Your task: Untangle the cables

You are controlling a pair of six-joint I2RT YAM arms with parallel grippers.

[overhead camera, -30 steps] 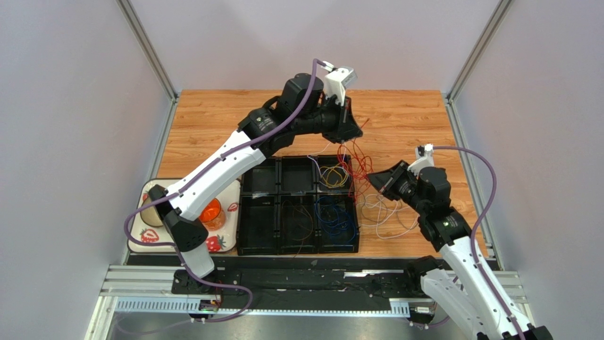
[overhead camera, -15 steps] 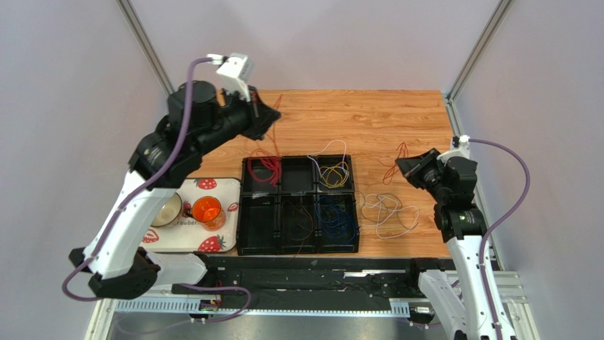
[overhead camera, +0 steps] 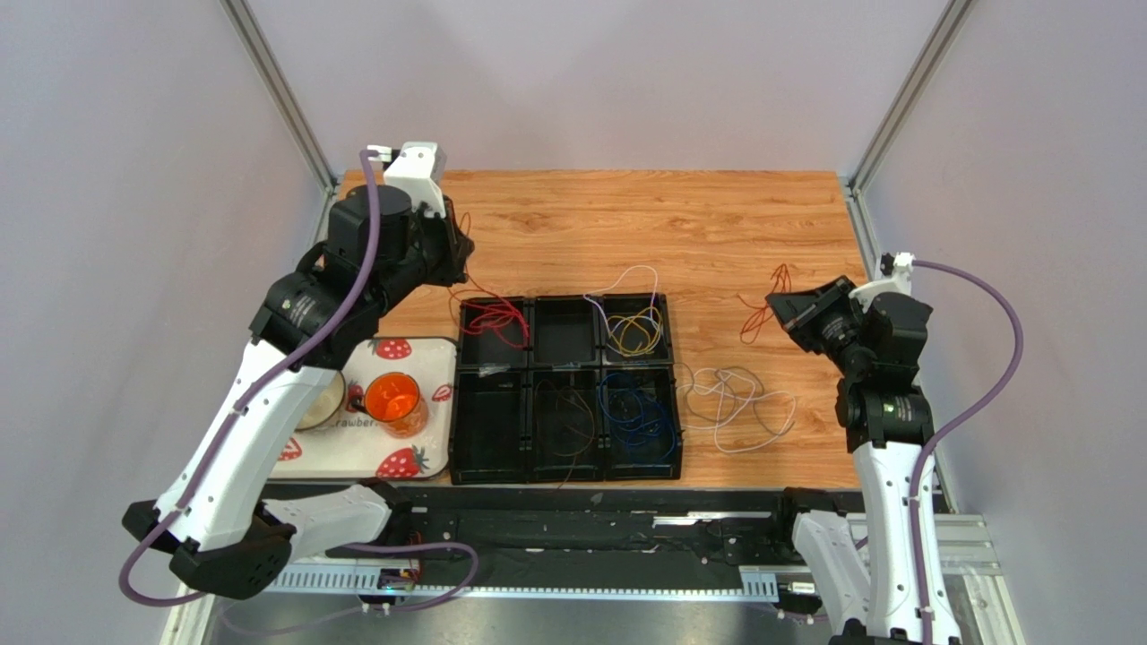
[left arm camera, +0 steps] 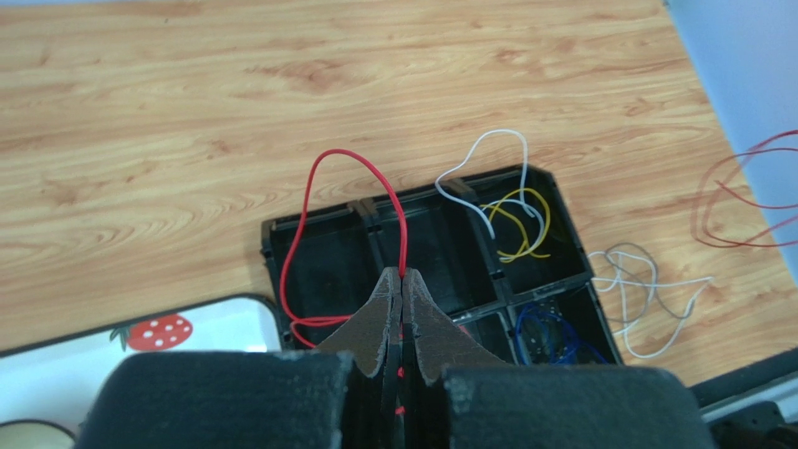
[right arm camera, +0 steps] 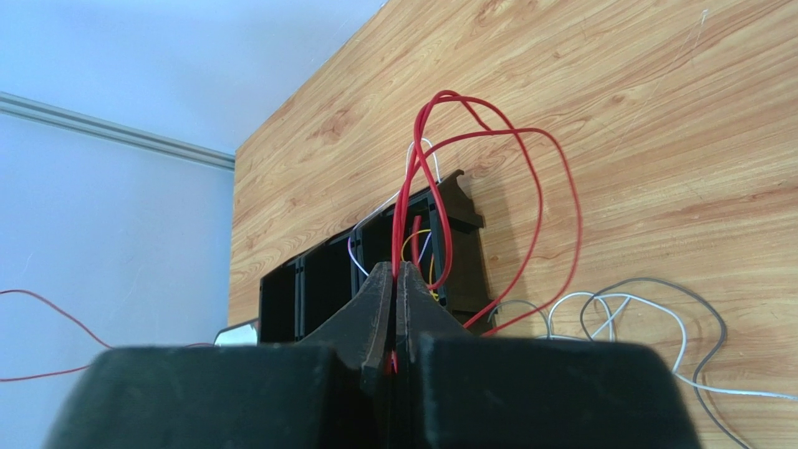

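My left gripper [overhead camera: 455, 255] hangs over the far left of the table, shut on a red cable [left arm camera: 339, 151]. That cable loops down into the far-left compartment of the black tray [overhead camera: 566, 473]. At the right, my right gripper [overhead camera: 785, 312] is shut on other red cables [right arm camera: 448, 94], which dangle in loops [overhead camera: 757, 317] over the wood. My left gripper [left arm camera: 402, 276] and right gripper [right arm camera: 394, 271] both show their jaws pressed together on red wire. Yellow cables [overhead camera: 633, 336] and blue cables [overhead camera: 641, 417] lie in right-hand compartments. White and grey cables [overhead camera: 734, 403] sprawl on the table beside the tray.
A strawberry-print tray [overhead camera: 411, 464] at the near left holds an orange cup [overhead camera: 395, 399] and a bowl [overhead camera: 313, 397]. Grey walls with metal posts close in the table on both sides. A rail runs along the near edge.
My left arm has swung from above the tray's far right to the far left, drawing its red cable over the far-left compartment. My right gripper pulled back rightward with the other red cables.
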